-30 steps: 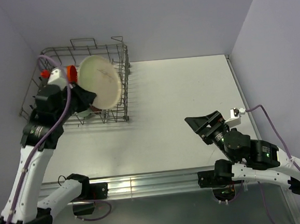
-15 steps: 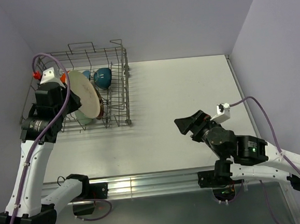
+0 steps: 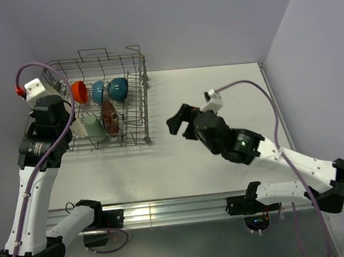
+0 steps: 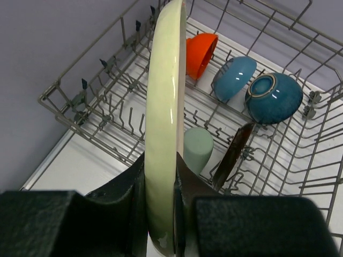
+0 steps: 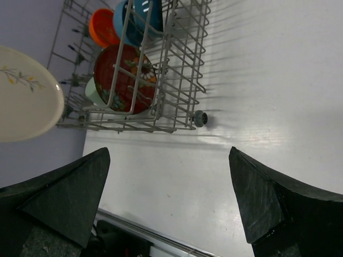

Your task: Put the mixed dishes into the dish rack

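Observation:
The grey wire dish rack [image 3: 135, 101] stands at the far left. In it are the orange bowl [image 3: 80, 91], the small blue bowl [image 3: 98, 91], the teal bowl [image 3: 118, 88], the pale green cup [image 3: 94, 127] and the red floral plate [image 3: 110, 117]. My left gripper [image 4: 161, 214] is shut on the rim of the cream plate [image 4: 163, 107] and holds it upright, edge-on, over the rack's left rows beside the cup [image 4: 197, 148]. In the top view my wrist hides most of the plate. My right gripper [image 3: 180, 122] is open and empty above the table, right of the rack. Its view shows the cream plate [image 5: 24, 101] and the floral plate [image 5: 120, 77].
The rack's left side lies close to the left wall [image 3: 2, 88]. The white table [image 3: 217, 101] stretches right of the rack. A metal rail [image 3: 166, 209] runs along the near edge. The rack's near-right corner foot [image 5: 200, 118] rests on the table.
My left arm has turned the plate upright and moved it to the rack's left side. My right arm has swung left and forward toward the rack, still open.

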`<move>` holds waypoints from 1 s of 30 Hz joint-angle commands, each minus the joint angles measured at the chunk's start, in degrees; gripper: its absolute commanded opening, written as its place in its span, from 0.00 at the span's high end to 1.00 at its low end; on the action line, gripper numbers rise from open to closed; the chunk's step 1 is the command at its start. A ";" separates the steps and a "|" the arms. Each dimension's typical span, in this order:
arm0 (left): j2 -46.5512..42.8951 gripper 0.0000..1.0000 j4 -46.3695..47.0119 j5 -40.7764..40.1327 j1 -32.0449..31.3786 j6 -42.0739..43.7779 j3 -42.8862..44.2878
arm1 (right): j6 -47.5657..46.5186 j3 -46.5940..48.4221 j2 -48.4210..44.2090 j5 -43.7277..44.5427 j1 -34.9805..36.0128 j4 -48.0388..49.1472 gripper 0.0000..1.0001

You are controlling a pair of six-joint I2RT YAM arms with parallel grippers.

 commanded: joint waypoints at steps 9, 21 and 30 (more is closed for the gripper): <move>0.04 1.00 8.93 -10.26 1.92 2.85 0.18 | -17.15 36.28 33.43 -18.86 -9.44 -2.36 0.04; -0.31 1.00 7.96 -8.16 8.08 0.38 -4.48 | -15.05 49.93 47.62 -15.43 -9.70 -12.83 0.19; 2.06 1.00 6.99 -8.42 11.15 -3.04 -6.59 | -15.92 49.74 50.61 -17.45 -9.53 -12.74 0.36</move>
